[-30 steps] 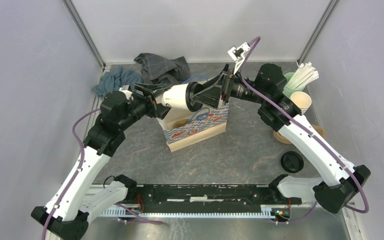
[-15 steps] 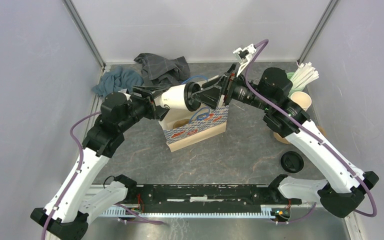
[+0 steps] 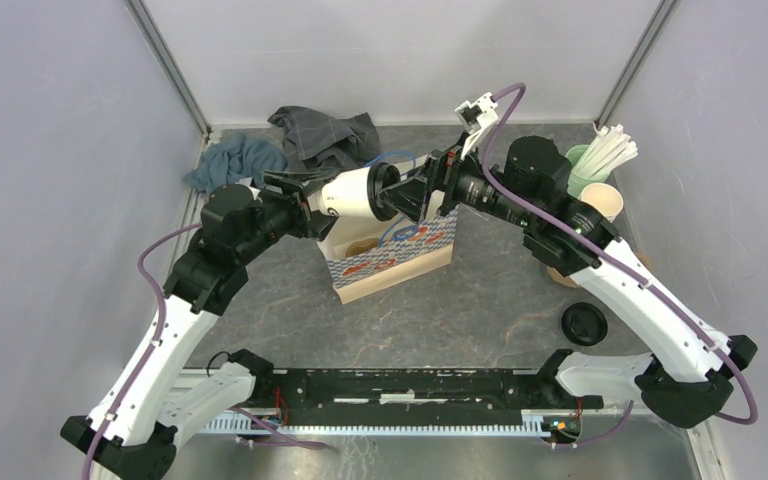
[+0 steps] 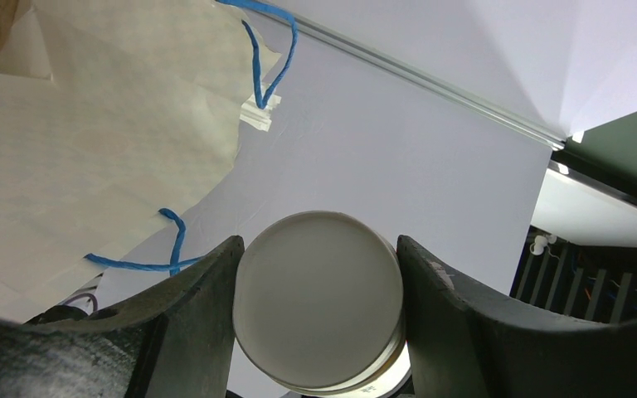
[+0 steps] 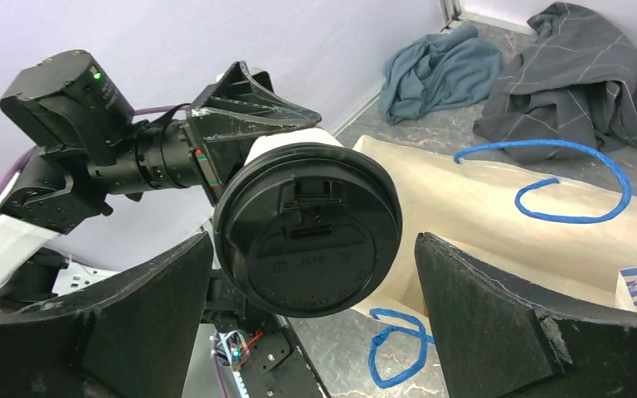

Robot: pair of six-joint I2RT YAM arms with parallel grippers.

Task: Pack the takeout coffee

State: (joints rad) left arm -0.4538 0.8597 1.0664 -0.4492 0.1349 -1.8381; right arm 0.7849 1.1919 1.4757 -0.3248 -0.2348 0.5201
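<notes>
Top view: the takeout coffee point(image 3: 355, 192) is in the air, lying on its side above the open paper bag point(image 3: 400, 252), which stands mid-desk toward the far edge. The left gripper point(image 3: 312, 197) holds its base end. The right gripper point(image 3: 406, 192) faces the lidded end. Cloths lie in the far-left corner.

Left wrist view: both fingers point(image 4: 189, 327) are pressed against the cup wall just behind its pale base point(image 4: 318, 311), so the grip is closed on the cup.

Right wrist view: the black lid point(image 5: 308, 230) sits between widely spread fingers point(image 5: 510, 327), with a clear gap on one side, so nothing is gripped.

Handling, as judgement: the paper wall is light and thin and dents under squeeze. The lid is press-fit and may pop off. The contents are unknown, so a spill is possible while the cup lies sideways. Best hold is low on the stiff base ring or just under the lid rim, with light force, and upright before lowering.
</notes>
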